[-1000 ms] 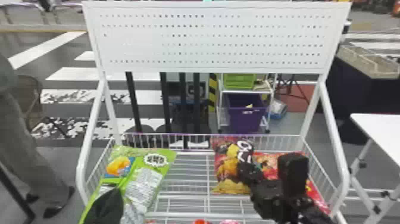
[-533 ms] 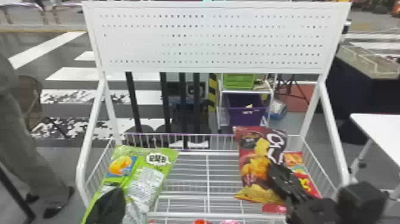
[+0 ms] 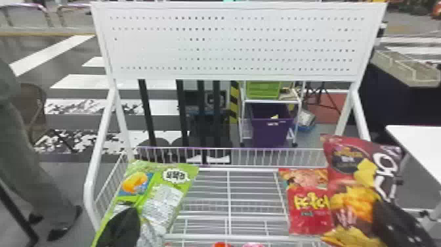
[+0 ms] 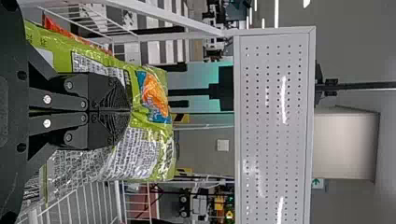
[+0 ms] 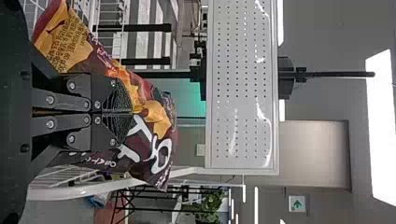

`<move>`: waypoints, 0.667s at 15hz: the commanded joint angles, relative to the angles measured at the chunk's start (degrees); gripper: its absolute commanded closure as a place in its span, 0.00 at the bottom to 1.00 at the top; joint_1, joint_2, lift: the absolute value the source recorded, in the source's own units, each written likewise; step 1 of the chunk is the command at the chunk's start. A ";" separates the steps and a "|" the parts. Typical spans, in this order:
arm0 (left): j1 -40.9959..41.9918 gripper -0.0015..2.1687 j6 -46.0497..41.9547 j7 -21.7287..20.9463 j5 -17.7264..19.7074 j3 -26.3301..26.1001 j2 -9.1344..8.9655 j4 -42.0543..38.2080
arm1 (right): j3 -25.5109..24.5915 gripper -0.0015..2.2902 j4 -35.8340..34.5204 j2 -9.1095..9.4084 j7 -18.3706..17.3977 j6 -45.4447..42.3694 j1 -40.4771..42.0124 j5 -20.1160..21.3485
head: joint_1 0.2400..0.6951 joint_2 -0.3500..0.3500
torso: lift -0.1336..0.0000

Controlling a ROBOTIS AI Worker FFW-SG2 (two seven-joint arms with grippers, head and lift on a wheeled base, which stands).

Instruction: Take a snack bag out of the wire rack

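Right pincer (image 3: 384, 212) | closed on brown bag (image 3: 352, 184) | left pincer (image 3: 126, 220) | same, green bag (image 3: 165, 200)

The rightmost snack bag (image 3: 349, 179) is maroon, the crate (image 3: 272, 131) seemingly purple.

Green bag (image 3: 164, 203) cut off at bottom

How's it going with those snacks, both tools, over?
Right tool shut on maroon snack bag, at right side of wire rack. Left tool shut at green bag, grip unclear. No obstruction apparent above maroon snack bag.
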 commanded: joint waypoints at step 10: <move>0.53 0.81 -0.35 0.00 0.62 1.05 0.25 -0.53 | -1.47 0.98 0.61 1.57 2.51 -2.43 5.25 0.33 | 0.57 0.50 | 1.00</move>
